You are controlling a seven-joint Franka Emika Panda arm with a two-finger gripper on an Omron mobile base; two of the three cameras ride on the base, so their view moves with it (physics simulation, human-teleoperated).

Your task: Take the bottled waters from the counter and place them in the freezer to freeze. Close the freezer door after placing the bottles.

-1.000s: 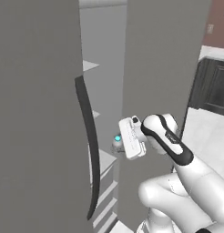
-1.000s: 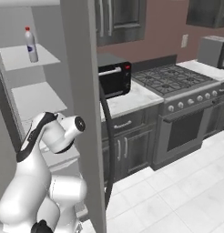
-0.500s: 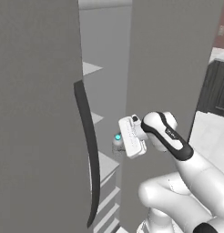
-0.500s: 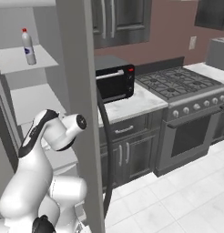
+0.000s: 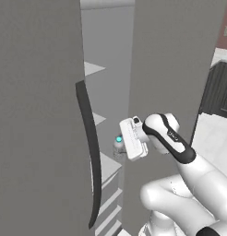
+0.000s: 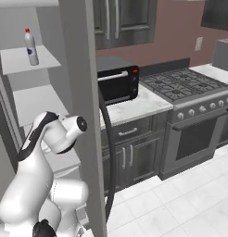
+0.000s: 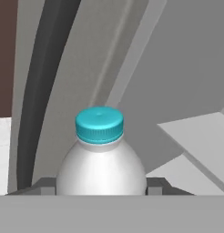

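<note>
I'm looking at the freezer (image 5: 37, 115) first, the tall grey steel unit, its door standing open with the long dark handle (image 5: 90, 156) curving down the near panel in my left base view. From the right base view I see white shelves (image 6: 39, 99) inside, and the red-capped bottle (image 6: 30, 46) is standing upright on an upper shelf, well above my arm. Right of the open door sits the worktop (image 6: 134, 104), marble over dark cabinets, carrying a black toaster oven (image 6: 117, 83), with the steel range (image 6: 192, 97) just beside it.

Now the arm: it reaches into the gap between the freezer doors, and the claw (image 5: 121, 148) is pointed into the compartment at a lower shelf (image 5: 108, 163). The light-blue-capped bottle (image 7: 100, 157) sits right between the two fingertips (image 7: 46, 185) in my hand view, one dark tip at either side of its shoulder, the cap pointing up the frame. The claw is wide and clamped on that bottle. In the left base view I catch its cap and neck just past the hand, over the pointed edge of the lower shelf; whether its base touches the shelf I cannot tell.
</note>
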